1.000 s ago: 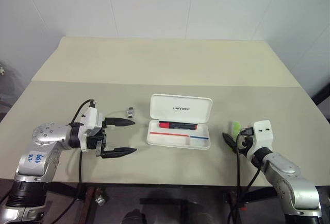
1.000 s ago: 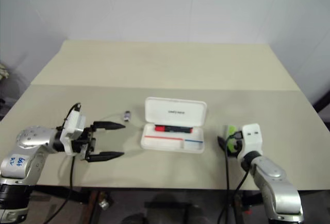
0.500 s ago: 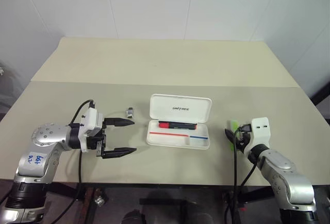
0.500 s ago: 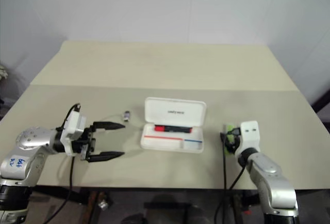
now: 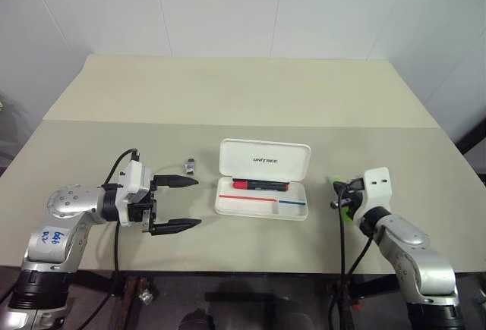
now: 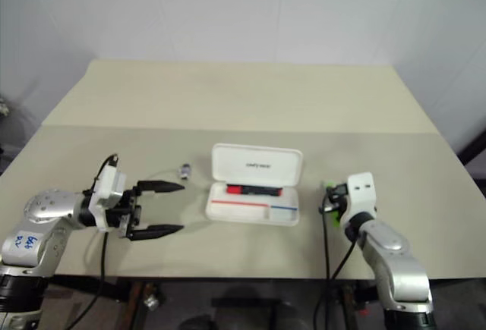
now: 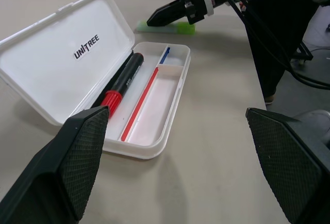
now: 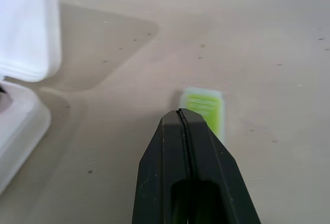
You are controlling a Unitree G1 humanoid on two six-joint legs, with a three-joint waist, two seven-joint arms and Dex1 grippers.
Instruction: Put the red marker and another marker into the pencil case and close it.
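Left wrist view gives us the pencil case (image 7: pixel 154 110) as a smooth white hard shell with rounded corners, lid tipped back, the red marker (image 7: pixel 119 86) lying along its hinge side. Our left gripper (image 5: pixel 177 203) stands released, both textured black fingers (image 7: pixel 77 157) spread wide, with bare matte tabletop (image 5: pixel 243 95) between it and the case. Our right gripper (image 5: pixel 339 196) is clenched with its tips pressed flat together, empty; the lime-green marker (image 8: pixel 205 108) lies on the table under and just past them, right of the case. A tiny grey clip (image 5: pixel 191 167) sits near the left fingertips.
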